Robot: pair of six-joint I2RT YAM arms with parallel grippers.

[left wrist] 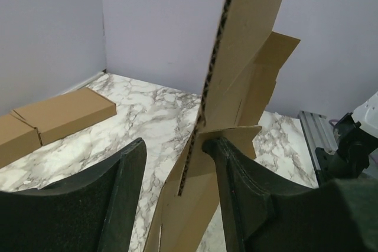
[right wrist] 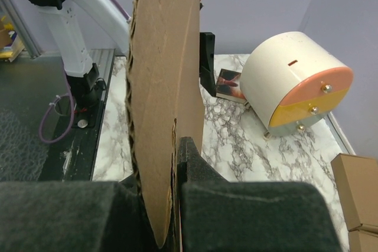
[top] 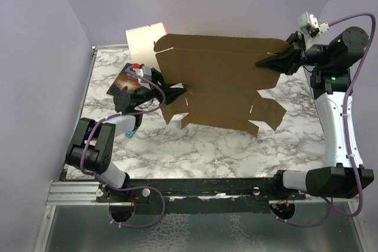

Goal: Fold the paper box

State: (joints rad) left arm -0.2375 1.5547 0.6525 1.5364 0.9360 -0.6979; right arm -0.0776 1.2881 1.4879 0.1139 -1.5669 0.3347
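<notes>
Over the middle of the marble table the paper box stands up on edge as one unfolded brown sheet. Its top panel is high above the table and its tabbed lower flaps hang toward the surface. I can't tell if the bottom tabs touch the table.

Right gripper, over the table's far right side, is clenched on the sheet's right edge. The right wrist view shows the cardboard pinched flat between both fingers. Left gripper, over the table's left side, is released. Its fingers straddle a lower flap edge, with the cardboard close against one finger and a gap to the other. So it is not gripping yet.

Step in hand, as I read it: get the left hold on that left flap so it can be bent along its crease. Very little folding looks done.

To do it well I'd:
- seat the flap deeper between the fingers before closing, near the crease and not at the tip
- leave the right clamp firm so the sheet doesn't pivot
- bend along the score line slowly; a thin corrugated edge can buckle or tear at the slots
- avoid shoving the sheet back toward the cream drum at the table's far left corner

Two small closed boxes lie on the table, clear of the work.
</notes>
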